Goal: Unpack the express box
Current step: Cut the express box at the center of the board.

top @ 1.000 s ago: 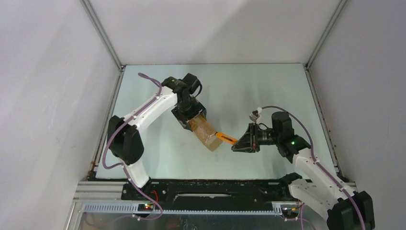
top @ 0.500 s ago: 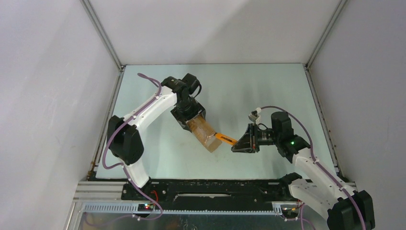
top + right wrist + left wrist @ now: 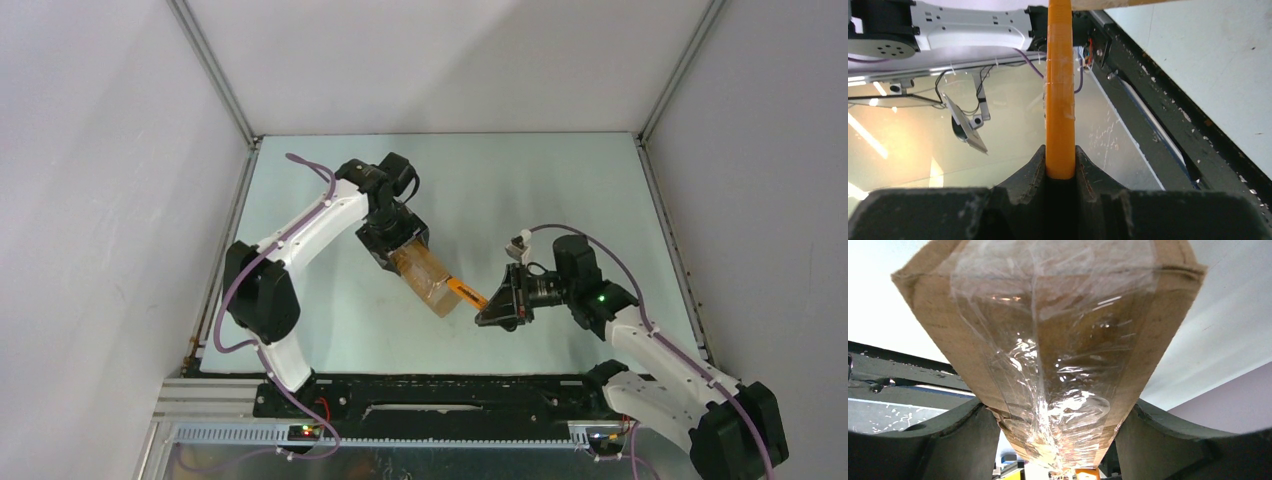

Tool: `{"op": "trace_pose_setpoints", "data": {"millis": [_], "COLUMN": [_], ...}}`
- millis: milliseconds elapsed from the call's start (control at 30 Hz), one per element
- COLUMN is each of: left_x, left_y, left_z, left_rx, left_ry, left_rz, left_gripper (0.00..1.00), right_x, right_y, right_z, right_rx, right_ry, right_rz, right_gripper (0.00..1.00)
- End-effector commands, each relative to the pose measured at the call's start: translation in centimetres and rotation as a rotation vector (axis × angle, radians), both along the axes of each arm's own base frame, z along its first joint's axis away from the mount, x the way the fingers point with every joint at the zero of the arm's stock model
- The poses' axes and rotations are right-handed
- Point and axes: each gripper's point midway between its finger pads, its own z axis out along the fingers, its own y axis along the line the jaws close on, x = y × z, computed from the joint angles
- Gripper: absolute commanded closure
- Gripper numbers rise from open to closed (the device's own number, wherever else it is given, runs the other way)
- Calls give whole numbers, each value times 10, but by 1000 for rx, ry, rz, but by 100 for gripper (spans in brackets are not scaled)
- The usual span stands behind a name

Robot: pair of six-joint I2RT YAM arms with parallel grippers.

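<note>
- Starting on the left: the left gripper (image 3: pixel 398 243) hasn't budged. Its jaws are spread wide and clamped on one end of the small brown cardboard express box (image 3: pixel 430 280), which slants out over the pale green table (image 3: pixel 520 190), a bit left of centre.
- The slim orange utility knife (image 3: pixel 466 291) has its tip at the box's free end, same as a second ago.
- What has actually changed is on the right. The right gripper (image 3: pixel 489 306), clenched tight on the knife handle, has crept left toward the box, and the forearm behind it has shifted slightly.
- My read is that it's working the blade into the taped end, so the cut is under way but the box isn't open yet.
- The left wrist view shows what the top one can't: crinkly clear tape running down the box face, unsplit as far as I can see. It also shows the dark fingers (image 3: pixel 963 440) pressed against the box's sides.
- The right wrist view shows the handle wedged between the pads, running up to a strip of cardboard at the top edge. The blade itself is out of sight, so I can't tell how deep it goes.
</note>
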Motion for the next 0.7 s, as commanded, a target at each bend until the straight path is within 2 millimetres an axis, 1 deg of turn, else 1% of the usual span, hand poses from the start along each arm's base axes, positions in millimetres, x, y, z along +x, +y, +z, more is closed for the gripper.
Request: {"op": "trace_pose_setpoints", "data": {"millis": [0, 133, 267, 400, 533, 667], "left_x": [-8, -10, -11, -12, -12, -11], "left_y": [-9, -2, 8, 14, 13, 12], "left_z": [0, -6, -11, -16, -18, -16], "left_rx": [-21, -2, 18, 30, 23, 15], "left_ry": [49, 65, 72, 81, 82, 75], "left_rz": [45, 47, 55, 65, 60, 58], "left_gripper": [56, 56, 56, 56, 56, 56], "right_x": [-5, -7, -12, -21, -27, -25], "right_y": [14, 10, 4, 3, 3, 6], "right_z": [27, 31, 30, 34, 33, 28], "right_rx": [88, 95, 84, 90, 84, 72], "right_ry": [-109, -115, -115, -119, -122, -118], "right_rz": [84, 80, 80, 101, 110, 117], "right_gripper": [100, 100, 100, 100, 100, 100]}}
